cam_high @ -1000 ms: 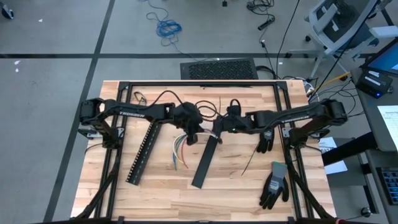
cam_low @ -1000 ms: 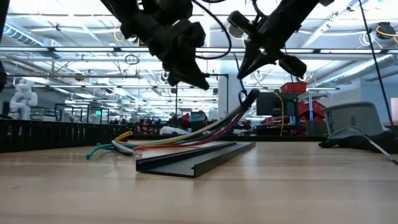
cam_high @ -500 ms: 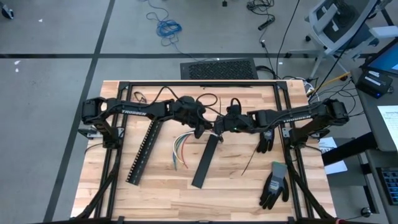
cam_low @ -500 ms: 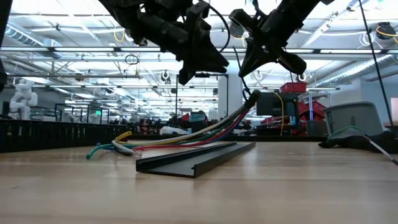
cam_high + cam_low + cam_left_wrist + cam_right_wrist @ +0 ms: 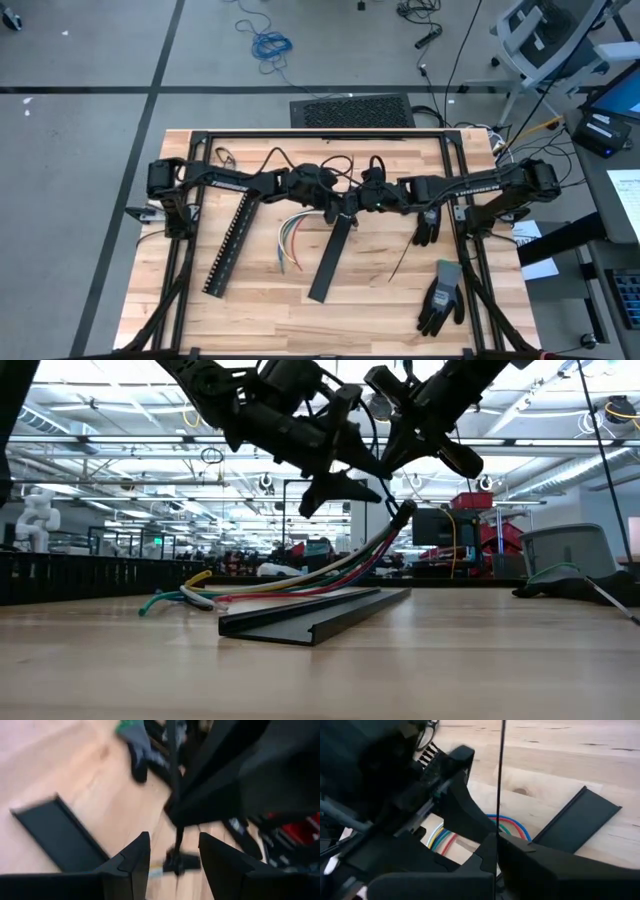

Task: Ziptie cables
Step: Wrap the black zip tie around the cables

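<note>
The cables (image 5: 290, 237), thin yellow, green, blue, white and red wires, lie fanned on the table's middle. Their black-tipped end (image 5: 403, 512) is raised and the loose ends rest on the wood (image 5: 180, 598). A thin black zip tie (image 5: 499, 770) runs from that tip up into my right gripper (image 5: 352, 212), which is shut on it. My left gripper (image 5: 338, 207) is open right beside the right one. Its fingers stand on either side of the strip (image 5: 178, 837), and I cannot tell whether they touch it. My right gripper pinches the zip tie's thin strip (image 5: 498, 832) between its two shut fingers, slanting down from the table's right side. The strip passes on beyond the fingertips. The cables' black tip (image 5: 403, 512) hangs from the strip clear of the table, and the wires slope down to the wood.
A black channel piece (image 5: 332, 258) lies just near of the cables and a perforated black strip (image 5: 228, 245) lies to their left. A loose zip tie (image 5: 400, 262) and two gloves (image 5: 440, 295) (image 5: 427, 228) lie at the right. The near half of the table has free room.
My left gripper has gone toward the table's right, up to the right gripper. It has rolled about its own axis and opened. The right gripper and the raised cable end have kept still.
</note>
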You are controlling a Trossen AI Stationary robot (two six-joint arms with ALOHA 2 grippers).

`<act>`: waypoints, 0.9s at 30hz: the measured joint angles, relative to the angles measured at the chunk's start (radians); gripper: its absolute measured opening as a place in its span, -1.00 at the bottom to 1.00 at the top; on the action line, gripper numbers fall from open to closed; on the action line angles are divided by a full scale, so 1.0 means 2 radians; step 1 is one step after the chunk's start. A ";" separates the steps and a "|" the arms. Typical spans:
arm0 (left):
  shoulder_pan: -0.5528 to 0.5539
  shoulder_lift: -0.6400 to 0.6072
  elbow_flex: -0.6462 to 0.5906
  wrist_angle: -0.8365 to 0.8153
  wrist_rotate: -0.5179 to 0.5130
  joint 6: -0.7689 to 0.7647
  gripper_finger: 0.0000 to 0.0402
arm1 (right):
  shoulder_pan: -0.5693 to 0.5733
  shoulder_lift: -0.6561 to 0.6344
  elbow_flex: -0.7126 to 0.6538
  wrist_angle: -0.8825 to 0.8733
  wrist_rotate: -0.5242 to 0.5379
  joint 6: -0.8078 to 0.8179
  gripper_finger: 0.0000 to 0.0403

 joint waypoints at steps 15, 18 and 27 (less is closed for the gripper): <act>-0.033 0.009 0.001 0.006 -0.112 0.013 -0.18 | -0.005 0.000 0.000 0.028 0.002 -0.004 -1.00; -0.038 0.011 0.001 0.006 -0.142 0.012 -0.18 | -0.005 0.000 0.000 0.038 0.002 -0.005 -1.00; -0.051 0.011 0.001 0.002 -0.207 0.012 -0.78 | -0.007 -0.011 0.000 0.038 0.037 -0.013 -1.00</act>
